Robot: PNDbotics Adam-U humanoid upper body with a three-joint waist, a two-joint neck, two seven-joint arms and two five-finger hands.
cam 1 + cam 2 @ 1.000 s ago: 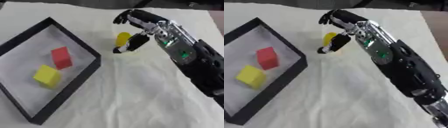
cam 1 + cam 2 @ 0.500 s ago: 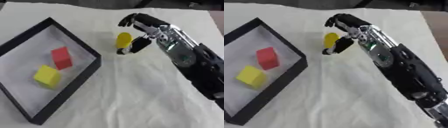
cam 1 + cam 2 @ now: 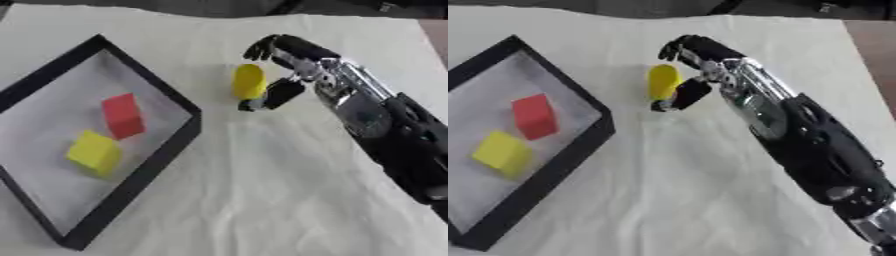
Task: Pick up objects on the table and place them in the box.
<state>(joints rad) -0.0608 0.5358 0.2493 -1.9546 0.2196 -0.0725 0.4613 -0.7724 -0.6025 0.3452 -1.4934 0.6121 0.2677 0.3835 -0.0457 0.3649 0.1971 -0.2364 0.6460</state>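
Note:
A yellow cylinder (image 3: 248, 81) stands on the white cloth just right of the black box (image 3: 171, 151). My right hand (image 3: 297, 55) reaches in from the right and brackets the cylinder. Its bent fingers (image 3: 262, 47) arch over the cylinder's far side, with a gap to its top. The thumb (image 3: 278, 94) lies along the near right side, tip at the base. I see no closed hold. Inside the box lie a red cube (image 3: 121, 115) and a yellow cube (image 3: 94, 152). My left hand is out of view.
The box sits askew on the left, its right corner pointing at the cylinder. My right forearm (image 3: 385, 130) crosses the cloth (image 3: 262, 200) diagonally to the lower right. The table's far edge runs along the top.
My right hand has shifted slightly nearer and rightward around the yellow cylinder. The cylinder has barely moved, and the cubes in the box are as before.

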